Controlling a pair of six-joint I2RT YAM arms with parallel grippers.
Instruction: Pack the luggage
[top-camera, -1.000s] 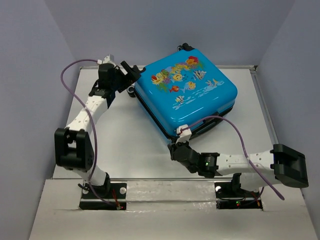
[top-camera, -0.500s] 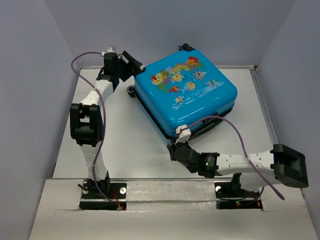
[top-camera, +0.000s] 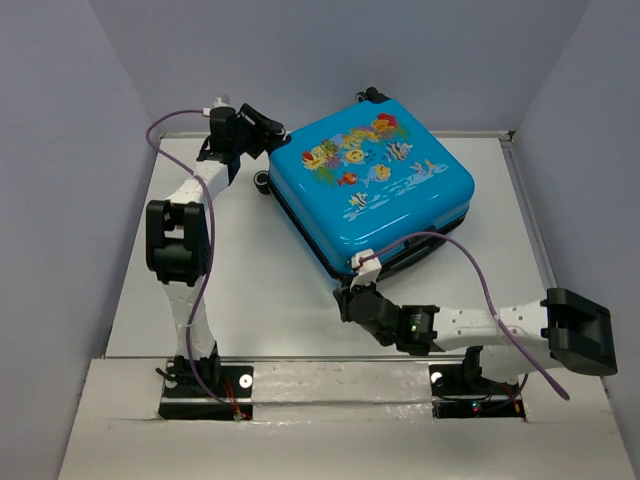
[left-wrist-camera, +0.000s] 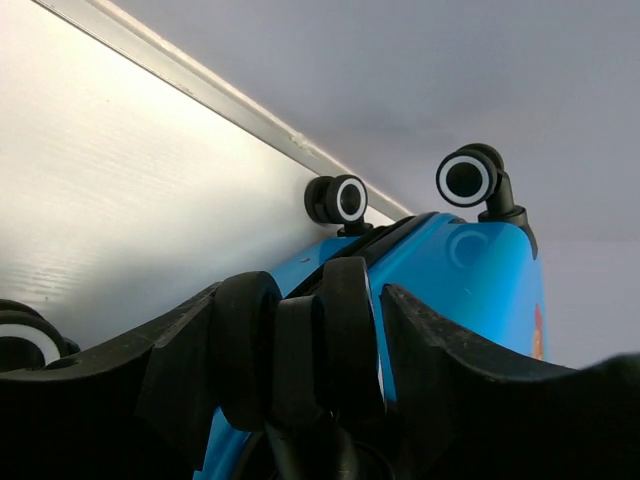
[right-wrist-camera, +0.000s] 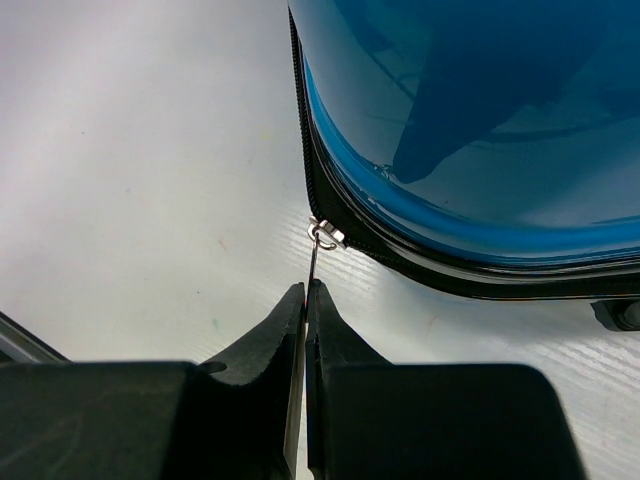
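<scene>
Grey walls close in a pale bench (top-camera: 260, 290); from above, the blue luggage (top-camera: 370, 190) lies flat at its far right, fish face up, with the left gripper (top-camera: 272, 130) at its far-left corner and the right gripper (top-camera: 347, 292) at its near corner. The left wrist view shows that gripper's fingers spread either side of a black wheel (left-wrist-camera: 300, 340), with other wheels (left-wrist-camera: 467, 177) beyond. The right wrist view shows the other's fingers pinched together on the zipper pull (right-wrist-camera: 314, 262).

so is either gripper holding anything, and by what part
The right gripper pinches the zipper pull of the suitcase. The left gripper straddles one of the suitcase's black wheels; a firm grip cannot be told.
</scene>
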